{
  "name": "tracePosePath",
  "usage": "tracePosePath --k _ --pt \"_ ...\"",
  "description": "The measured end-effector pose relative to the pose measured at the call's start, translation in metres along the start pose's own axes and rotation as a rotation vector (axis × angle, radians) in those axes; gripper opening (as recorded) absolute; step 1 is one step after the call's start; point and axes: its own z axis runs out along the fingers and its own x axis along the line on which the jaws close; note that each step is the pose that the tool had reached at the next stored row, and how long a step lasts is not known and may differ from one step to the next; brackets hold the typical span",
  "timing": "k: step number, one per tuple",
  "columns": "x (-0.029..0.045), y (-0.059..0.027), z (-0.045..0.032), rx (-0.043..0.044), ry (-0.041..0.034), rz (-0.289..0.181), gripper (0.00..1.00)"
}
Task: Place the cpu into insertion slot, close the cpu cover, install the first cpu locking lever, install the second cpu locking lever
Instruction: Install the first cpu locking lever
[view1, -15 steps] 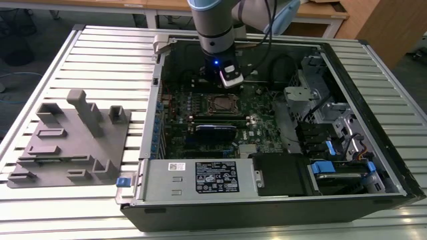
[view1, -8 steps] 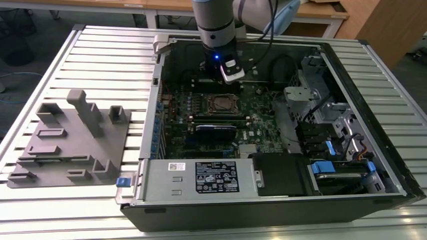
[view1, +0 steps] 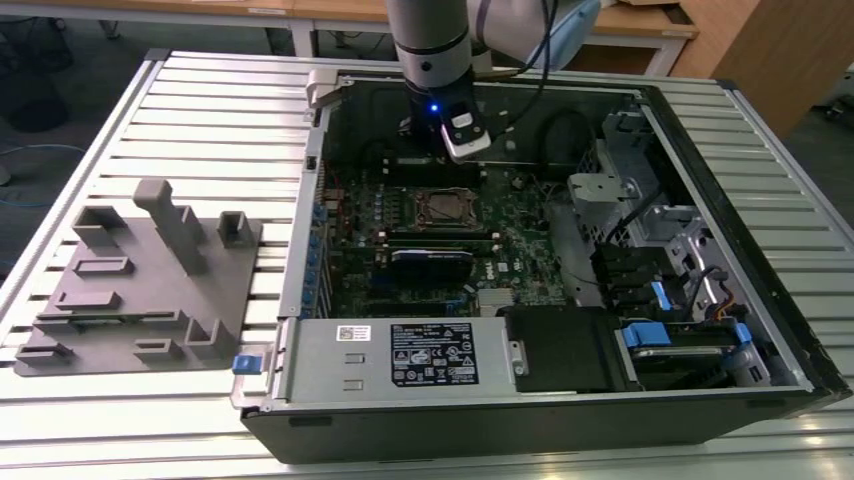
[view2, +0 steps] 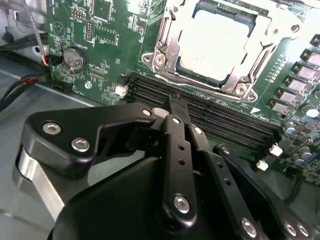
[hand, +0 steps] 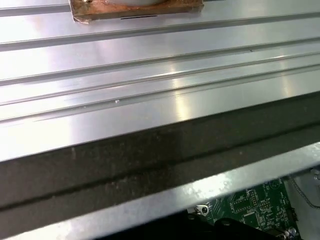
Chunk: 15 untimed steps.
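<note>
My gripper (view2: 172, 112) is pinched together with nothing in it, hovering over the memory slots (view2: 210, 117) just beside the slot (view1: 445, 207). The cpu (view2: 212, 42) sits in it under the cover (view2: 165, 50). For the levers I'd press slow and straight.

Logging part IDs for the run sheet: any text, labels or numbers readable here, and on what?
Black label on the silver housing: print too small to read.
White sticker beside it: unreadable.
Green circuit board markings: too small to read.
Nothing quotable.
</note>
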Motion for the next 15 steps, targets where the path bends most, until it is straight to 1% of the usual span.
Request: tracePosePath --k 1,2,3,4,5,6,7,8,9,12,13,14,15 --pt "0.0000 0.0000 0.0000 0.0001 0.0000 0.000 0.11" --pt "0.0000 0.0000 0.0000 0.0019 0.0000 0.000 0.11" --pt "0.0000 0.0000 0.0000 0.0110 0.0030 -0.002 0.11" --pt "0.0000 0.0000 0.0000 0.0272 0.0080 -0.004 0.11" --pt "-0.0001 0.0000 0.0000 0.0440 0.0154 -0.006 0.11" --pt "-0.0003 0.0000 0.0000 0.0620 0.0247 -0.009 0.11" --pt "-0.0007 -0.0001 0.0000 0.0766 0.0344 -0.010 0.11" --pt "-0.0013 -0.0003 0.0002 0.0837 0.0433 -0.010 0.11" --pt "-0.0026 -0.0004 0.0005 0.0884 0.0536 -0.009 0.11" --pt "-0.0077 0.0000 0.0016 0.0978 0.0817 -0.007 0.11" --pt "-0.0097 0.0004 0.0021 0.0997 0.0886 -0.006 0.11" --pt "-0.0117 0.0008 0.0028 0.1008 0.0936 -0.006 0.11" --pt "-0.0136 0.0012 0.0035 0.1013 0.0969 -0.007 0.11"
